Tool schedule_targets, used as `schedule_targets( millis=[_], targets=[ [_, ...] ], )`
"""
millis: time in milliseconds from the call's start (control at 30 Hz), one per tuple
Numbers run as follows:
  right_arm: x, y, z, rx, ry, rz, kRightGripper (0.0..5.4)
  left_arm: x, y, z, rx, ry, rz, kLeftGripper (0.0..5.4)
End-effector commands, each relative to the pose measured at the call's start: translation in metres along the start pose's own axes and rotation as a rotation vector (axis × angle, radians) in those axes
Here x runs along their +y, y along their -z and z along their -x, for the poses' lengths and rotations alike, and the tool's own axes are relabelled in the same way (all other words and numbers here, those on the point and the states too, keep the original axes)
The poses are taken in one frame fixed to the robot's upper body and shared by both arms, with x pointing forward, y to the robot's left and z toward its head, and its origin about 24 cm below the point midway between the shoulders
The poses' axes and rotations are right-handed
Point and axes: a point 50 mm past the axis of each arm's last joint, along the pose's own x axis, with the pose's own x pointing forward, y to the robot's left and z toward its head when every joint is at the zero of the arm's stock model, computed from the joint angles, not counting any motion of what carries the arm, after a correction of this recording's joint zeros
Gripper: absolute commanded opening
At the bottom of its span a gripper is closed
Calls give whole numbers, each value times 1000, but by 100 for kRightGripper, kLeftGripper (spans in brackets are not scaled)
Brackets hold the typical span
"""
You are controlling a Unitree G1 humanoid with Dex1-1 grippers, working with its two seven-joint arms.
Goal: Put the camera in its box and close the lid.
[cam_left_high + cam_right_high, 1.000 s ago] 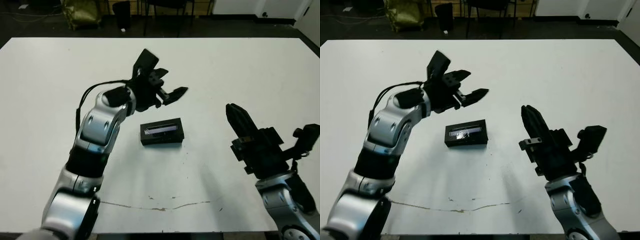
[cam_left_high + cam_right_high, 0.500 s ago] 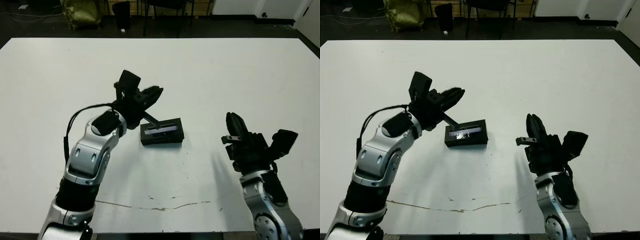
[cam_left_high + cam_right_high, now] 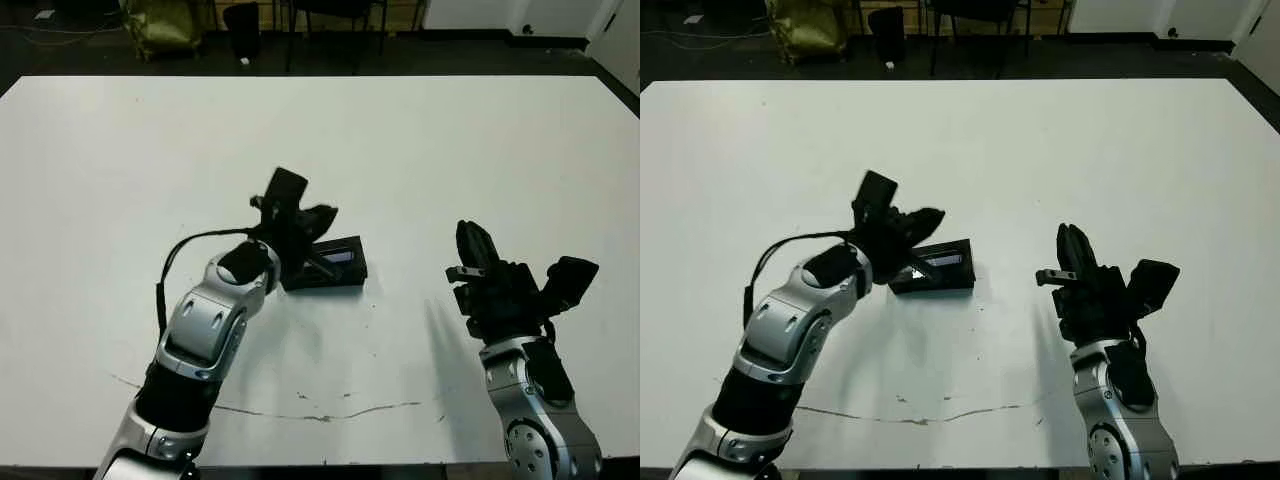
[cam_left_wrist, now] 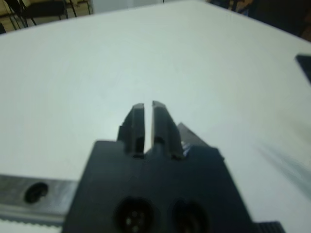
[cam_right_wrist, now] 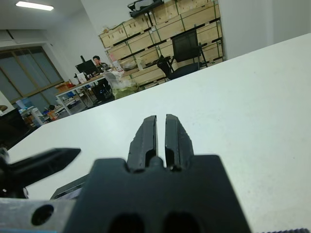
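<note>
Starting at the left, the left gripper (image 3: 318, 228) reaches in from about seven o'clock and hangs low over the near-left end of the box (image 3: 335, 268). Its own wrist view shows the two fingers (image 4: 137, 125) drawn nearly together with only a thin slit between them and nothing caught there. With the fingers pinched like that, it looks placed to press down on the cover rather than to pick anything up; whether the tips actually touch the top cannot be made out, since the gripper hides that end.

At the middle of the white table (image 3: 480, 140) the box sits flat, and the lid (image 3: 945, 260), with its shiny window strip, rests over it. The lid appears square on the box, though how firmly it is seated is hard to judge. The camera itself is not visible anywhere in these views; presumably it lies inside under the lid.

Further right, at roughly four o'clock from the box and well apart from it, the right gripper (image 3: 474, 245) points upward, fingers (image 5: 148, 135) all but closed on nothing, seemingly parked out of the way while the other arm works.
</note>
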Motion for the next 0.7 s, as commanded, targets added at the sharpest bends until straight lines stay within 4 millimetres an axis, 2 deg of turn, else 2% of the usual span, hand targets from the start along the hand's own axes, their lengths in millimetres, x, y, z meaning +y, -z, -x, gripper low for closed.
schedule_targets(
  millis=[33, 333, 533, 700],
  targets=[
    [-3, 1, 3, 22, 8, 4, 0, -2, 13, -4, 69, -6, 9, 2],
    [-3, 0, 3, 33, 17, -50, 0, -11, 41, -7, 155, -2, 39, 2],
    [-4, 1, 4, 50, 2, -74, 0, -25, 64, -4, 235, -8, 83, 2],
    [-4, 1, 4, 47, -5, -71, 0, -36, 74, -6, 238, 10, 37, 2]
  ],
)
